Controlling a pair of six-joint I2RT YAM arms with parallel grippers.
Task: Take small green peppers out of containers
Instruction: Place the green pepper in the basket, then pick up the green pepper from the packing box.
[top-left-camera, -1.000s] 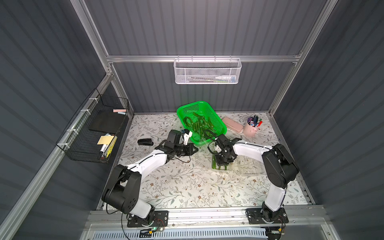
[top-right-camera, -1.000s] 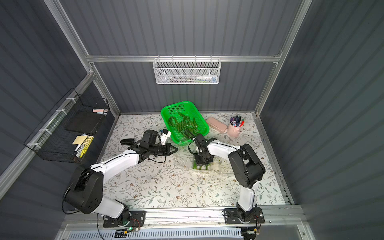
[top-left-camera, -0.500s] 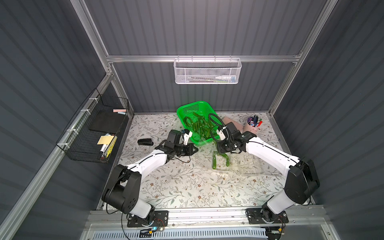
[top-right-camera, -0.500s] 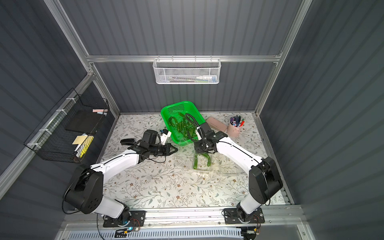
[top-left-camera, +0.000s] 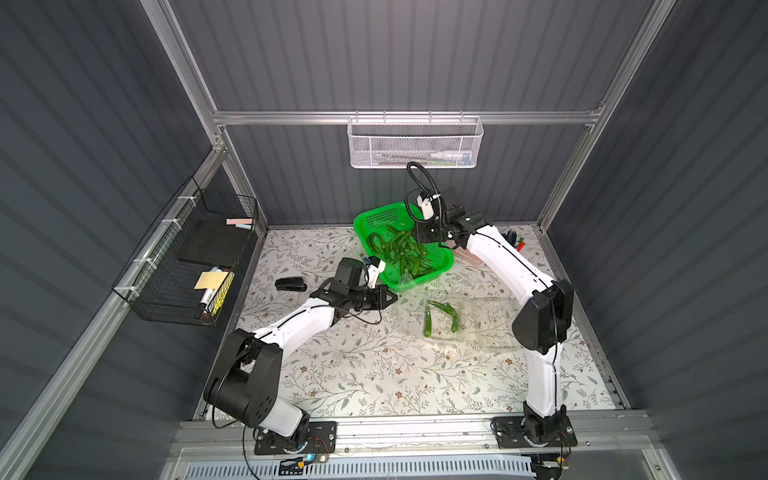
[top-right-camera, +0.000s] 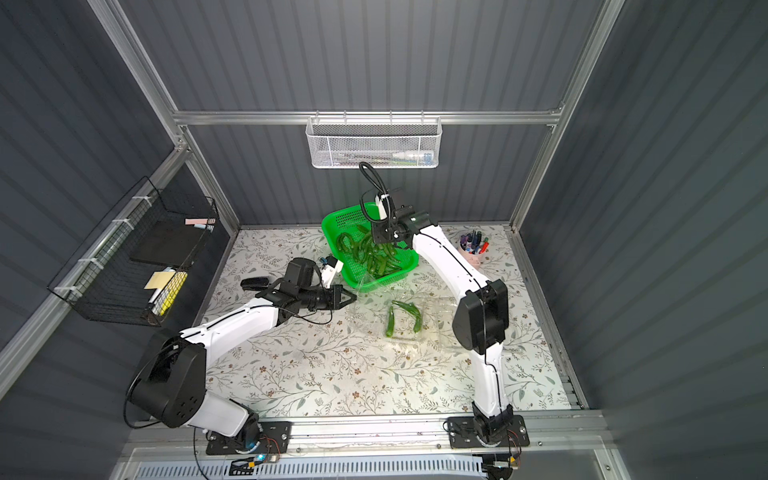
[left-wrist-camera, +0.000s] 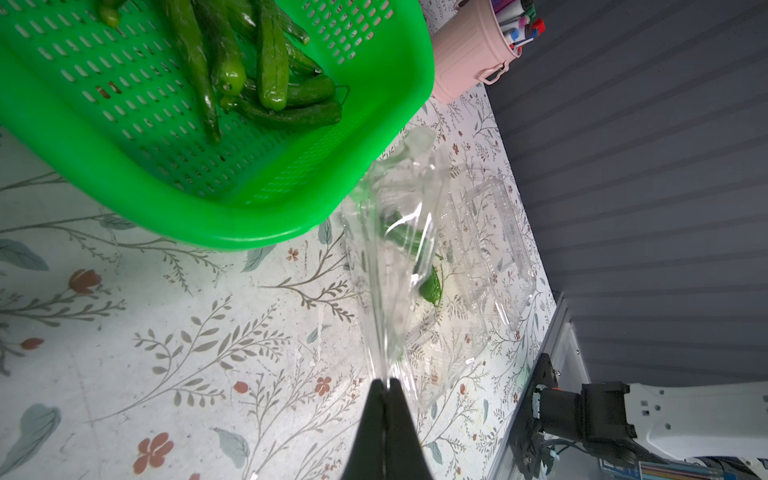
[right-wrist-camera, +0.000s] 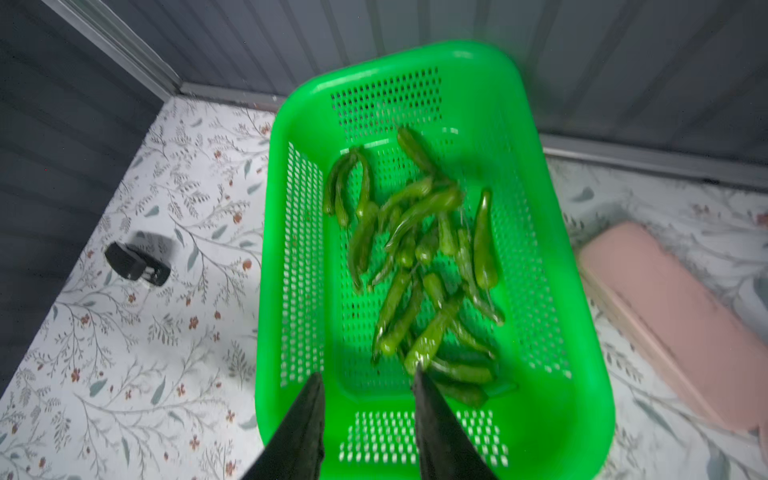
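Note:
Two clear containers lie open in front of the green basket (top-left-camera: 361, 224). The nearer container (top-left-camera: 440, 328) holds three small green peppers (top-left-camera: 428, 324); no peppers show in the second container (top-left-camera: 494, 320) beside it. My left gripper (top-left-camera: 390, 297) is shut on the thin clear lid edge (left-wrist-camera: 390, 291) of the nearer container. My right gripper (right-wrist-camera: 368, 374) hangs open above the basket with nothing between its fingers. Several peppers (right-wrist-camera: 415, 257) lie in the basket, some of them blurred.
A black stapler (top-left-camera: 290, 284) lies left of the left arm. A pink pen cup (top-right-camera: 471, 249) and a pink case (right-wrist-camera: 665, 316) stand right of the basket. A black wire basket (top-left-camera: 187, 257) hangs on the left wall and a white mesh one (top-left-camera: 415, 143) on the back wall.
My right gripper rose from the container, swung back over the green basket and opened. The left arm has stayed still, shut on the lid.

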